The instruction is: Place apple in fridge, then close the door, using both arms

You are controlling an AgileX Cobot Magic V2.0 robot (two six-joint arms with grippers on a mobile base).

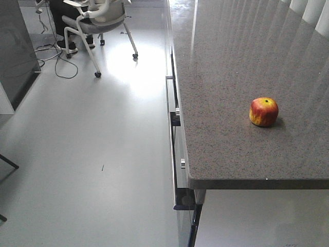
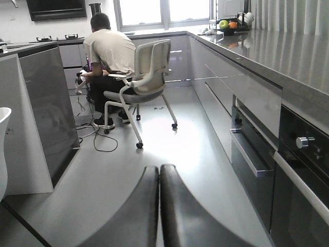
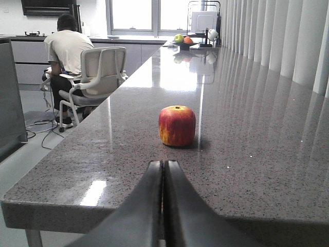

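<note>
The right tool (image 3: 164, 164), jaws pressed together and empty, points straight at the apple (image 3: 177, 126), which stands just ahead on the surface (image 3: 247, 154), near its front edge. The left tool (image 2: 159, 169), also closed, looks over the floor (image 2: 190, 149); the right arm is nearer.

fridge (image 1: 13, 56): cropped at left edge | person (image 2: 110, 49): face hidden, back turned | fruit (image 3: 183, 39): too small to identify

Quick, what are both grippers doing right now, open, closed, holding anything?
Left gripper: closed, holding nothing.
Right gripper: closed, holding nothing; the apple sits on the countertop ahead.
</note>
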